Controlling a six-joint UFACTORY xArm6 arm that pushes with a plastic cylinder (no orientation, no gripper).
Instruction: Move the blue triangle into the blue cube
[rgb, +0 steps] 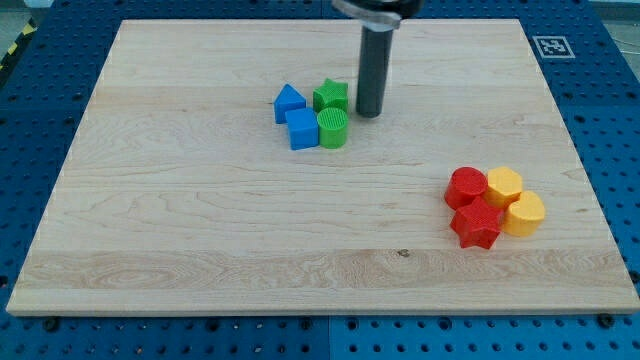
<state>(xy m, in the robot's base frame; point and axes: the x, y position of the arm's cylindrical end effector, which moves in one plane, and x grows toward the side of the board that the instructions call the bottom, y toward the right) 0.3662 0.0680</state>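
The blue triangle (289, 100) lies on the wooden board, touching the blue cube (302, 129) just below it toward the view's bottom right. A green star-shaped block (331, 96) sits right of the triangle and a green cylinder (333, 128) sits right of the cube, all four packed in one cluster. My tip (368, 113) rests on the board just to the right of the green star and green cylinder, close beside them. The tip is apart from both blue blocks, with the green blocks between.
At the view's lower right is a second cluster: a red cylinder (465, 186), a red star (477, 224), a yellow hexagon (504, 185) and a yellow heart (525, 213). A fiducial tag (549, 45) is beside the board's top right corner.
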